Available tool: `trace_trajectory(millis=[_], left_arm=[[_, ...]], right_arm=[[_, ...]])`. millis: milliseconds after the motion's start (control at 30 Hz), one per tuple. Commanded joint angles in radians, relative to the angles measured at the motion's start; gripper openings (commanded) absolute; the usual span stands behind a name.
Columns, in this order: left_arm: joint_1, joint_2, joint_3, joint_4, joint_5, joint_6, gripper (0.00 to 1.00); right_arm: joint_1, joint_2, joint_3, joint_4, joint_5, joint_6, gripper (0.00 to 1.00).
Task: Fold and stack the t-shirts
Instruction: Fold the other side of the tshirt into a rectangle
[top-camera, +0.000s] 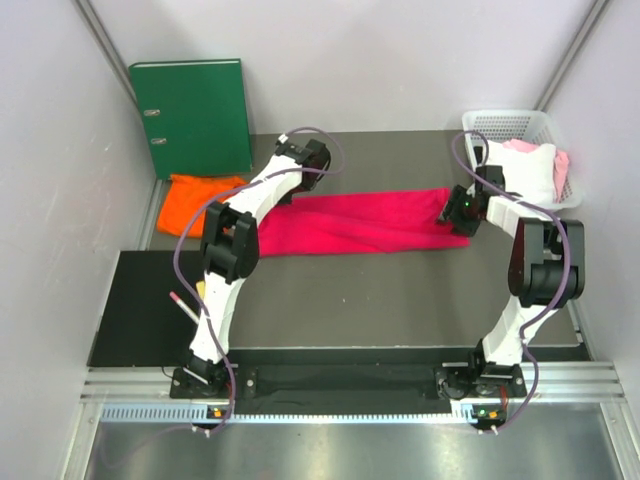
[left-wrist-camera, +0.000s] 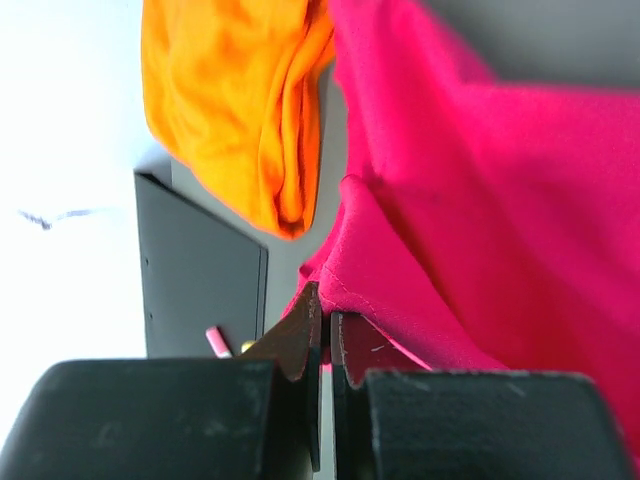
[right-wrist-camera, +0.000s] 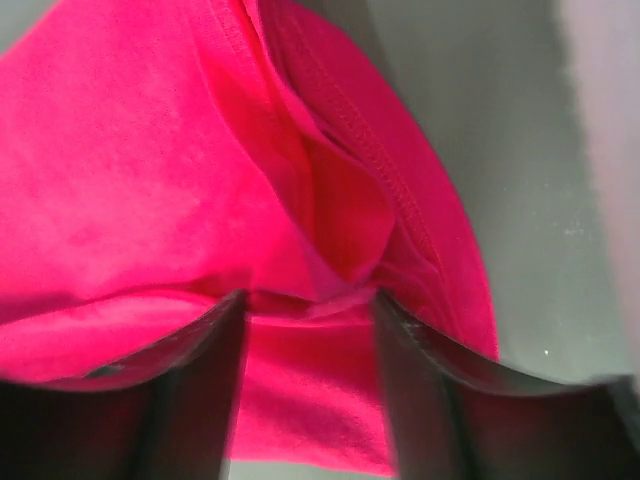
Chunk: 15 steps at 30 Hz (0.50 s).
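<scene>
The crimson-pink t-shirt (top-camera: 360, 222) lies folded into a long strip across the middle of the table. My left gripper (top-camera: 298, 180) is at its left end, shut on the shirt's hem (left-wrist-camera: 324, 318), which drapes over the fingertips. My right gripper (top-camera: 458, 212) sits at the strip's right end. Its jaws stand open, with a loose fold of the pink cloth (right-wrist-camera: 330, 230) lying between and under the fingers (right-wrist-camera: 205, 350). The orange t-shirt (top-camera: 195, 202) is bunched at the far left, next to the pink one (left-wrist-camera: 240, 100).
A green ring binder (top-camera: 192, 115) leans against the back wall behind the orange shirt. A white basket (top-camera: 500, 125) with white and pink cloth stands at the back right. A black mat (top-camera: 140, 310) with a pink-tipped pen (top-camera: 183, 306) covers the near left.
</scene>
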<state>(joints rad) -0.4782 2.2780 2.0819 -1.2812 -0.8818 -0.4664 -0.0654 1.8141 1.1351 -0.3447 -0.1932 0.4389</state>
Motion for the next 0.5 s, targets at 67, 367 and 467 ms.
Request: trace_trajectory(millis=[67,367,467], left_arm=[[0.023,0.101,0.15,0.059,-0.069,0.1,0.0],[0.067,0.074,0.147,0.026,-0.026,0.037,0.99],[0.07,-0.001,0.093,0.042,-0.014,0.023,0.99]], right_arm=[[-0.004,-0.025,0.038,-0.016,0.067,-0.02,0.73],[0.013,-0.07,0.048,-0.05,0.063,-0.017,0.86],[0.022,-0.084,0.057,-0.059,0.058,-0.016,0.86]])
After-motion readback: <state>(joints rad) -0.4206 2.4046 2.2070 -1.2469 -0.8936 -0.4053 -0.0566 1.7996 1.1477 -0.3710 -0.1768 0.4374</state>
